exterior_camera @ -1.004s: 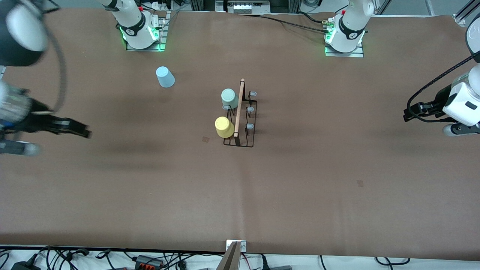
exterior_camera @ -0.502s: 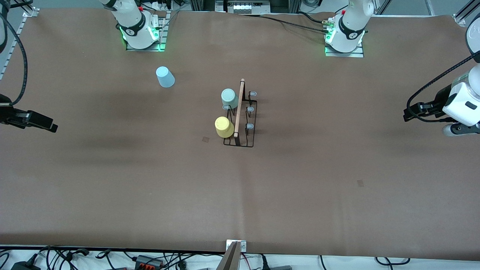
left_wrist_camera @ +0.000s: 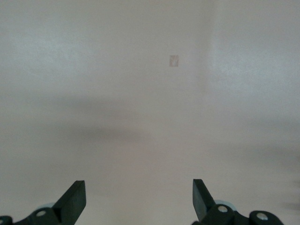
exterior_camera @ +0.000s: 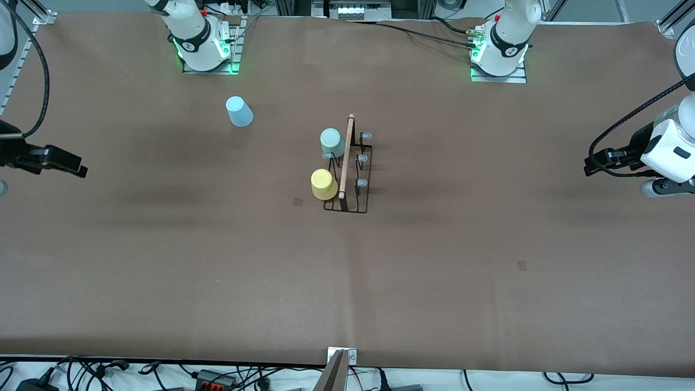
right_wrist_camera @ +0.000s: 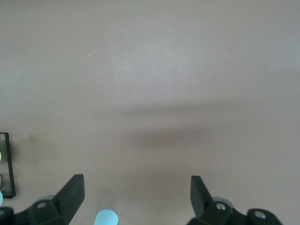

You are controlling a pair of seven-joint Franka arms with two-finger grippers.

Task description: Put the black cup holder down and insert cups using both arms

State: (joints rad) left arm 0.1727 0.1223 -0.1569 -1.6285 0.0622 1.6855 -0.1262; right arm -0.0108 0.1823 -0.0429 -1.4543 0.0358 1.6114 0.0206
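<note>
Front view: the brown surface (exterior_camera: 488,282) carries the black cup holder (exterior_camera: 350,179) at center, mint cup (exterior_camera: 331,142) and yellow cup (exterior_camera: 324,184) capping prongs; the blue cup (exterior_camera: 239,111) waits at ten o'clock. Right hand (exterior_camera: 70,164) at nine and left hand (exterior_camera: 592,163) at three hover spread, empty.

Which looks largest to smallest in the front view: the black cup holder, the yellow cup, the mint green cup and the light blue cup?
1. black cup holder, clearly the largest.
2. yellow cup, slightly bigger than the other cups.
3. mint green cup and light blue cup look about equal; I cannot rank them.
</note>
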